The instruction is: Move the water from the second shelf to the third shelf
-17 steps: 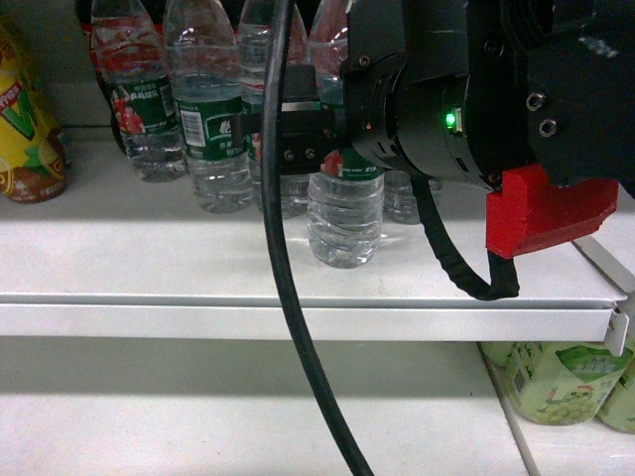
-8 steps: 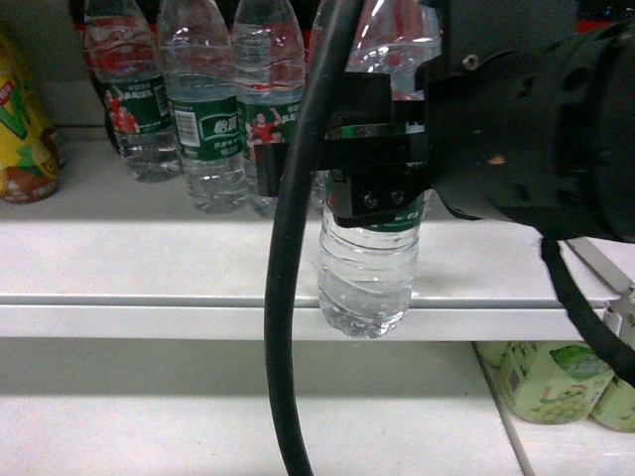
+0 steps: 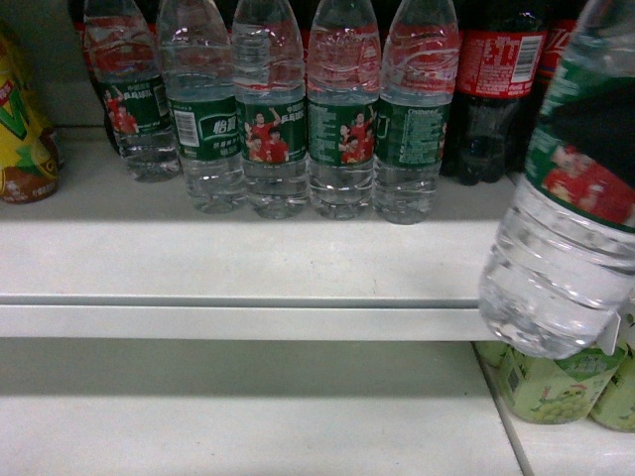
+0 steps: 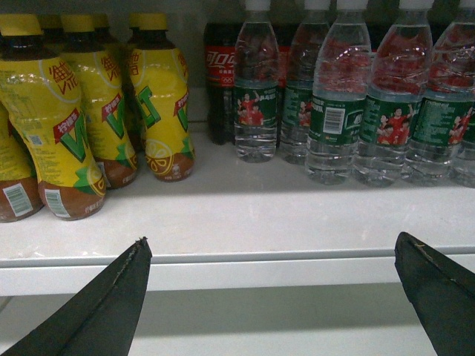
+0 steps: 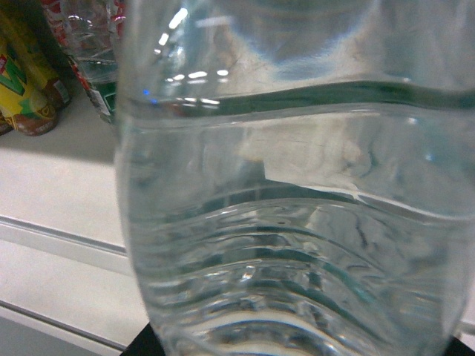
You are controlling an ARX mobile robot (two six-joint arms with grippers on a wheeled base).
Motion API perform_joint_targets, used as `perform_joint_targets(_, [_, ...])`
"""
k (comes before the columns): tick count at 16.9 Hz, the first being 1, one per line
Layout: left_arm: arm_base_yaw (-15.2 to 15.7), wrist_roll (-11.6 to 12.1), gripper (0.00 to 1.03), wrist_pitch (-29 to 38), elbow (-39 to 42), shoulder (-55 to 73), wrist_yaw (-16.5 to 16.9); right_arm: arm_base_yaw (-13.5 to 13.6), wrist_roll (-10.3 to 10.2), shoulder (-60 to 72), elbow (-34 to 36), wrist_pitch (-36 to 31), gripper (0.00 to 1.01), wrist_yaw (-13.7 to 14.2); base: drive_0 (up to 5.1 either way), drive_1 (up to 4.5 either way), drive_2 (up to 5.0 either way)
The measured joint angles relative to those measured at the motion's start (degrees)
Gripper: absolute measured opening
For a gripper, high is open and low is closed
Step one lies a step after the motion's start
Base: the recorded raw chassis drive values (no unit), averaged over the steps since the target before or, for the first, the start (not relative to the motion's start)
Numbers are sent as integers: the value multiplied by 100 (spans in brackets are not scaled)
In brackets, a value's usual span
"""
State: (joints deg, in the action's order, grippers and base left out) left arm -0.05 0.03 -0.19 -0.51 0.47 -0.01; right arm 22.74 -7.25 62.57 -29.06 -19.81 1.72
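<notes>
Carry step, by my read: water bottle (image 3: 568, 213) hangs tilted off the shelf edge (image 3: 238, 319) at head view's right, presumably held by right gripper (grip itself unseen, can't tell); left gripper (image 4: 274, 297) gapes wide, empty; next, lower toward shelf below.

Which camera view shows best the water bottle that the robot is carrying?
The head view: the water bottle appears tilted at the right, label and base visible. The right wrist view shows only its clear ribbed body, very close. The left wrist view misses it.
</notes>
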Motion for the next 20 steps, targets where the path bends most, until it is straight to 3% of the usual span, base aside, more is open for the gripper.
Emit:
perform_joint_targets(1, [0, 0, 98, 0, 0, 0, 0, -304, 20, -656, 254, 358, 40, -219, 0, 0, 0])
perform_joint_targets(8, [0, 0, 98, 0, 0, 0, 0, -1161, 538, -2610, 815, 1462, 40, -350, 0, 0, 0])
perform_joint_targets(20, [0, 0, 98, 0, 0, 0, 0, -1263, 568, -2846, 857, 1663, 40, -352, 0, 0, 0])
